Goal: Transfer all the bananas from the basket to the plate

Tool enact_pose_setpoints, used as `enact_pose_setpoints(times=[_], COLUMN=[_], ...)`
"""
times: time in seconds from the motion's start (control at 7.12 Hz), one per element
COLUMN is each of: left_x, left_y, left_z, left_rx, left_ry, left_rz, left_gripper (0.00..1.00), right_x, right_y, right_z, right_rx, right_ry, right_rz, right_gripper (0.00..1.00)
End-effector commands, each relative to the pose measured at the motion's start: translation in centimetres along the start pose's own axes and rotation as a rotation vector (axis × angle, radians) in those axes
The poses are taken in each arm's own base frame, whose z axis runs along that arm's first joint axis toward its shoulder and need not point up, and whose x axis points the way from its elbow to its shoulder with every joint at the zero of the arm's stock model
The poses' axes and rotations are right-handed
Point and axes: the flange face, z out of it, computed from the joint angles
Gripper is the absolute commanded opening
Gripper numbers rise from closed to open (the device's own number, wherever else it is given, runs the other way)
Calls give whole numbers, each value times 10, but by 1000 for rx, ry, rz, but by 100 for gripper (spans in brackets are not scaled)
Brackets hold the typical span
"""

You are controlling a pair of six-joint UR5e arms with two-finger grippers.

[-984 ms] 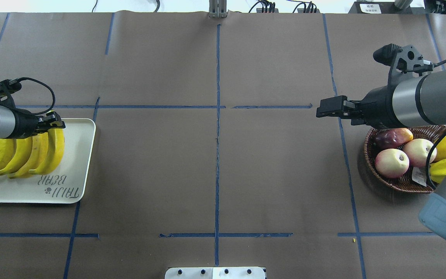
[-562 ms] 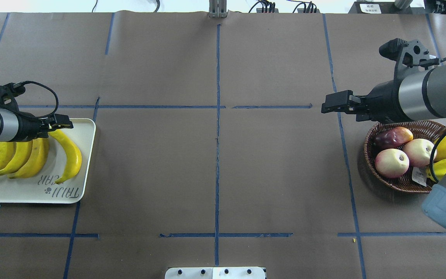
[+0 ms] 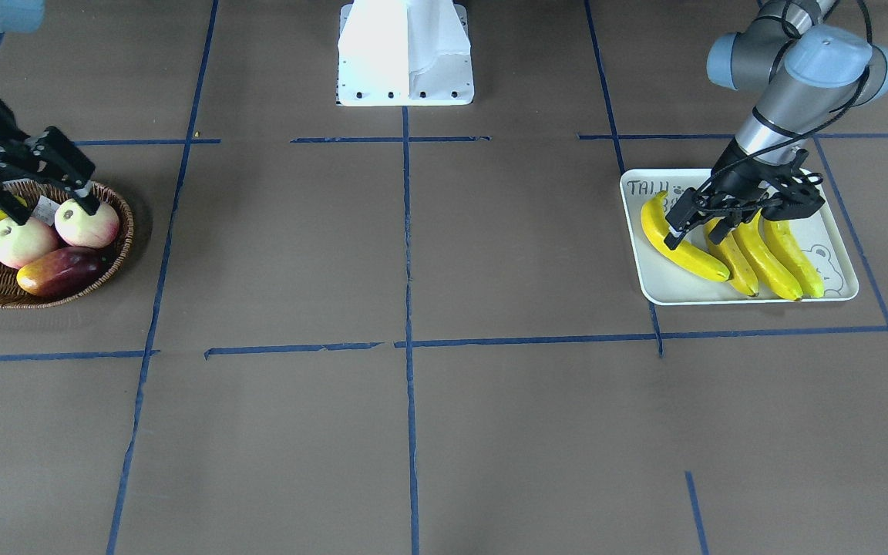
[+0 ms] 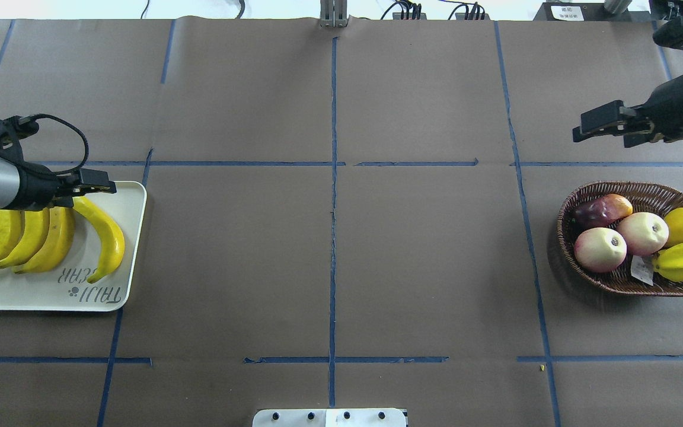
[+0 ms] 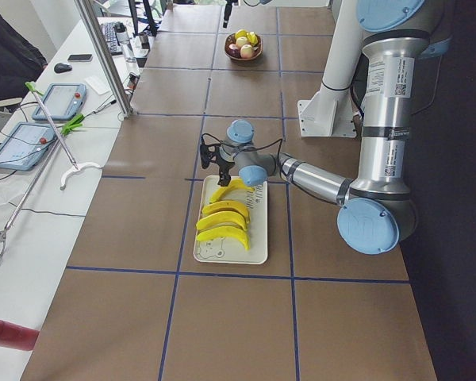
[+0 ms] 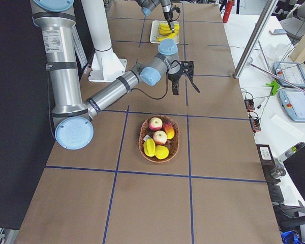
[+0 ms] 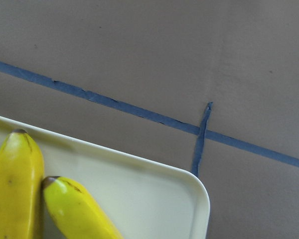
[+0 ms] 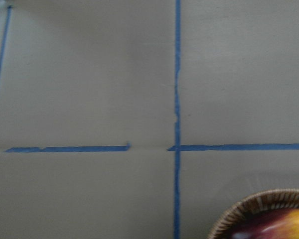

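1. Hovering just above the far end of the plate (image 4: pixel 133 237), the left gripper (image 4: pixel 103 188) has its jaws spread wide with nothing between them.
2. Directly beneath it lies the outermost banana (image 4: pixel 111 237), free of both fingers. Its blunt end is nearest the gripper and its body curves away toward the near rim. The wide spread reads as a let-go posture: the fruit rests on the plate by its own weight.
3. Behind the fingertips, under the wrist, three more bananas (image 4: pixel 30 237) lie packed side by side, touching. That tight row leaves room for the outermost one to sit a little apart.
4. The right gripper (image 4: pixel 581 127) is likewise wide and empty, hanging over bare bench (image 4: pixel 329 267). The basket (image 4: pixel 608 283) is near it, on its robot-ward side, not under its fingers.
5. Inside the basket are two peaches (image 4: pixel 599 249), a mango (image 4: pixel 605 209) and two other yellow fruits (image 4: pixel 680 225), neither long nor curved. No banana is visible there.
6. With four on the plate, the transfer looks finished, which would explain the right gripper keeping off the basket. Lifting the left gripper straight up seems safest, since a sideways exit could nudge the banana below.
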Motion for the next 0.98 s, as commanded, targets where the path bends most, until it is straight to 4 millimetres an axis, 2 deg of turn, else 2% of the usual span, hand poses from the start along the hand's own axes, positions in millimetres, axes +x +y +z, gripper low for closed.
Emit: enact_pose_setpoints(times=[0.0, 0.28, 0.42, 0.56, 0.7, 0.84], left_x=[-23, -97, -141, -194, -211, -229], left_y=[-55, -109, -130, -150, -152, -145], left_z=[-64, -117, -139, -161, -165, -154], left_rx=[-33, -67, -123, -174, -209, -281], left_ry=[-55, -138, -217, -261, -199, -153], left_rz=[147, 351, 425, 435, 378, 288], left_gripper=[100, 100, 100, 100, 100, 100], right_x=[119, 244, 293, 325, 326, 327], right_y=[-22, -35, -31, -10, -4, -3], right_z=[-8, -23, -23, -20, -21, -14], right_rx=[-20, -51, -67, -84, -80, -97], right_ry=[61, 38, 33, 41, 43, 55], right_rz=[-90, -182, -203, -154, -152, -144], right_gripper=[100, 100, 100, 100, 100, 100])
